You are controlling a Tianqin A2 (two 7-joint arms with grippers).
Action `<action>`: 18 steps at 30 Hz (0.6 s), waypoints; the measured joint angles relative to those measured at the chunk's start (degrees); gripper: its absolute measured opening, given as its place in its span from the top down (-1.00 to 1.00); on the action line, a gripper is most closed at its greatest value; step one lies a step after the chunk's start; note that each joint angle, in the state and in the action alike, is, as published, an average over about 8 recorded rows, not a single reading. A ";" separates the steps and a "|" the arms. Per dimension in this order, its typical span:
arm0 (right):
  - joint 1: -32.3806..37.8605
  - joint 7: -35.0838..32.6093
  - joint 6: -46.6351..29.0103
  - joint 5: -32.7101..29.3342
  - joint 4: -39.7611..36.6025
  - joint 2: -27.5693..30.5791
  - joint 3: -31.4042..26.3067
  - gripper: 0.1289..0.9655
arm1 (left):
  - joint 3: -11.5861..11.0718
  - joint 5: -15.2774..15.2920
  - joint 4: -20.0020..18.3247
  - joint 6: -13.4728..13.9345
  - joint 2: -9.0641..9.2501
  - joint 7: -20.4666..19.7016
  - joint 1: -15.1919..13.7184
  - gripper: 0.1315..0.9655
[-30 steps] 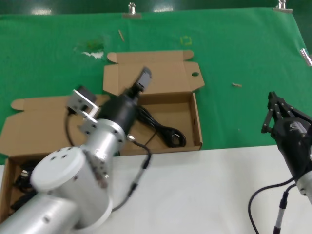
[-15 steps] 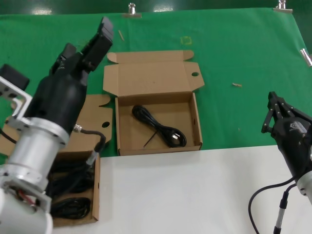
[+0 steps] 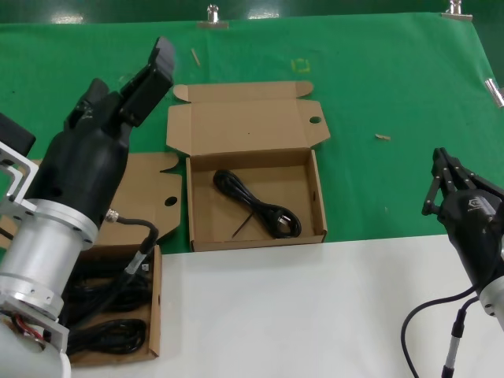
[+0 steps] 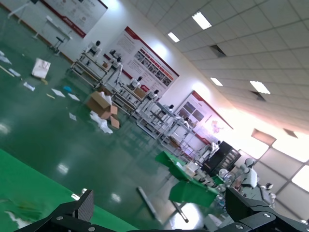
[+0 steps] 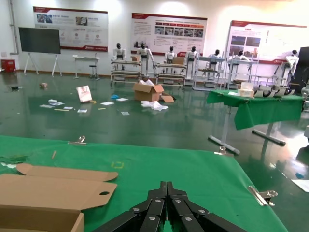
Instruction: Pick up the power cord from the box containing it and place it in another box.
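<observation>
A power cord (image 3: 256,206), a thin black looped cable with a plug, lies loose in the open middle cardboard box (image 3: 319,197). A second open box (image 3: 155,315) at the front left holds several more black cords (image 3: 110,335); my left arm hides part of it. My left gripper (image 3: 130,75) is open and empty. It is raised above the left box's flap (image 3: 150,185) and tilted up and away; its wrist view (image 4: 164,215) shows the hall and part of the green cloth. My right gripper (image 3: 439,161) is shut and parked at the right, also seen in its own wrist view (image 5: 166,187).
A green cloth (image 3: 394,79) covers the far table, held by clips (image 3: 213,16) at its back edge. A white surface (image 3: 315,315) runs along the front. The middle box's lid (image 3: 244,122) lies flat behind it and shows in the right wrist view (image 5: 53,191). Small debris (image 3: 382,137).
My left arm has lifted out of the middle box and swung left and up, its gripper empty. The cord stays lying in the middle box. The right arm has not moved.
</observation>
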 joint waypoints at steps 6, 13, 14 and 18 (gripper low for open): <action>0.00 0.00 0.00 0.00 0.00 0.00 0.00 0.92 | -1.54 2.26 1.10 0.71 0.80 1.90 1.09 -0.97; 0.00 0.00 0.00 0.00 0.00 0.00 0.00 0.78 | -3.37 4.97 2.40 1.57 1.74 4.15 2.39 -1.00; 0.00 0.00 0.00 0.00 0.00 0.00 0.00 0.75 | -3.64 5.36 2.59 1.69 1.88 4.48 2.58 -1.00; 0.00 0.00 0.00 0.00 0.00 0.00 0.00 0.66 | -4.70 6.95 3.35 2.19 2.43 5.81 3.34 -1.00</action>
